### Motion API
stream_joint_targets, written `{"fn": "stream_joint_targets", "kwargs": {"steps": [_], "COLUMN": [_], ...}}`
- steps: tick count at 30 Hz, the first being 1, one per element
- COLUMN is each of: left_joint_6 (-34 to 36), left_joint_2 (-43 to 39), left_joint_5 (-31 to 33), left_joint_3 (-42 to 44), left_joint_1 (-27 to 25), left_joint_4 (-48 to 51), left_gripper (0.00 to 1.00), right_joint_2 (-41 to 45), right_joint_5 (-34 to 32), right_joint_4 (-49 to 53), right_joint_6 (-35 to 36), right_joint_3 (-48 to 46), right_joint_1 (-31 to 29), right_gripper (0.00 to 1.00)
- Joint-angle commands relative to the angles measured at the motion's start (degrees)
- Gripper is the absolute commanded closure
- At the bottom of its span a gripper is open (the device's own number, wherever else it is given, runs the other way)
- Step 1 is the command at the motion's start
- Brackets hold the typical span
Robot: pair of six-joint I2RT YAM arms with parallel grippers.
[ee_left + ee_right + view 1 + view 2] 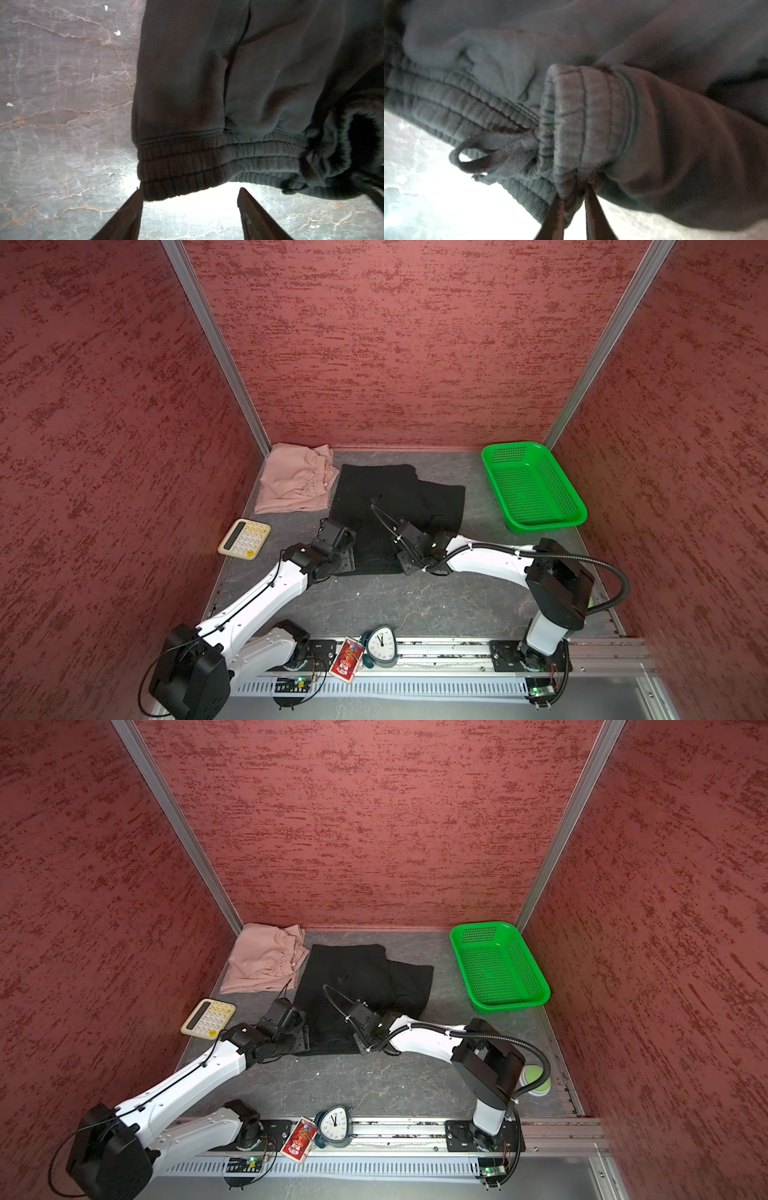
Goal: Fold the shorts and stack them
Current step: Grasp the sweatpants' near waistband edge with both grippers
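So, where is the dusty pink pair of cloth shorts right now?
In both top views the dusty pink shorts lie at the far left corner of the table, left of the black cloth shorts and beyond the cream calculator.

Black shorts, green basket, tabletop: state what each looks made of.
The black shorts: soft matte knit, probably cotton fleece; fuzzy nap, stitched gathered elastic waistband. The green basket: glossy moulded plastic; uniform perforated grid, rolled rim. The tabletop: dark grey, pale marble-like veins, slight sheen; real stone or printed laminate cannot be told.
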State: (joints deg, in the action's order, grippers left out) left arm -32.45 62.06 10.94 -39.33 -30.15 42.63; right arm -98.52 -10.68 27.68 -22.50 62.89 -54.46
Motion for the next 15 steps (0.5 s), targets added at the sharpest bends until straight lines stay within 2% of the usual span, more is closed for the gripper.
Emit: {"fn": "stream_joint_targets", "kwargs": {"steps": [1,5,8,15], "left_joint_6": [3.42,6.28,7.57,11.33], "left_joint_2": [1.93,2.45,2.86,7.94], "left_joint_5": [2.8,2.02,2.49,-0.36], "left_joint_3": [-1.1,-1.21,-1.61,-3.66], "left_joint_1": [-1.83,-4.67,-6.0,-9.95], "left_joint_4": [-1.86,-3.21,-3.04,-5.36], "left_gripper": [0.4,0.41,0.36,0.34], "right_joint_2": [5.16,9.57,12.26,14.1], "right_joint_5": [-2.33,1.08,3.76,4.87], "right_joint_4": [-2.03,-5.1,-7.81,-8.91], "right_joint_6": [-4.04,-5.83,-6.85,-7.29], "right_joint_3": [-2.37,-6.18,-9.15,-11.43], "right_joint_1": [1.41,4.25,6.31,7.77], "right_gripper": [0.89,0.93,0.94,0.95]}}
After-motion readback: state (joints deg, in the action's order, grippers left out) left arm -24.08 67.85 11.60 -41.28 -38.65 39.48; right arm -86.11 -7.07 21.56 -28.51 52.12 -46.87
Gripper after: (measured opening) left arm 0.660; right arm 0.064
